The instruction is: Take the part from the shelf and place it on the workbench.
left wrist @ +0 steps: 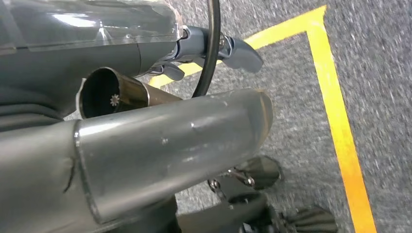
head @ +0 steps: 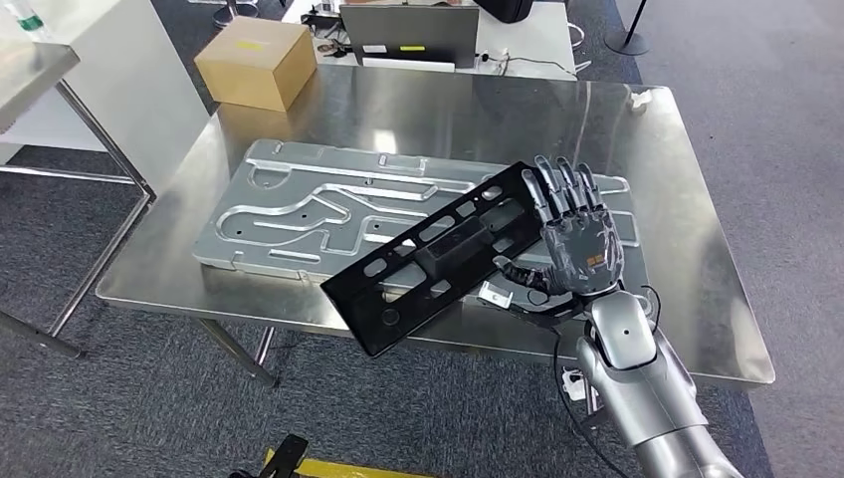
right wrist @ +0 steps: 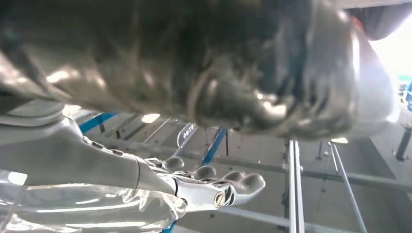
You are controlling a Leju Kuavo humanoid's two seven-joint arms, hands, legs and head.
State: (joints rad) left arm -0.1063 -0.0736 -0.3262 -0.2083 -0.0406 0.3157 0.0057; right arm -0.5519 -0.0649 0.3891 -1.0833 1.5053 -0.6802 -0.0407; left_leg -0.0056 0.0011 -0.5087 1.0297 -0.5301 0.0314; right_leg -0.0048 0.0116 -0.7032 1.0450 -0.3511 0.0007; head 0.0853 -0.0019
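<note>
Open over a long black part (head: 438, 257) at the workbench (head: 687, 249), the right hand (head: 577, 239) comes up from the five o'clock corner of the head view on its silver arm (head: 647, 398). Its fingers (head: 562, 189) stretch nearly straight toward twelve o'clock over the end of the part, while the thumb (head: 518, 274) crosses in front of that end, but the part is not gripped. The part is a flat perforated bar with a raised block near its middle; it slants from about two o'clock, at the hand, down to about eight o'clock, where its free end juts past the near edge of the bench. It crosses over a large machined metal plate (head: 299, 199) with grooves and cut-outs lying flat on the bench; whether the part touches that plate cannot be told. At eleven o'clock on the bench sits a cardboard box (head: 257, 60), and beyond it, at twelve o'clock, is a laptop (head: 408, 30) on another table. Seen from the left wrist, the left hand (left wrist: 228, 48) hangs over grey carpet (left wrist: 301, 121) marked with a yellow line (left wrist: 340, 121); its fingers are mostly hidden, so how far they are spread cannot be told.
</note>
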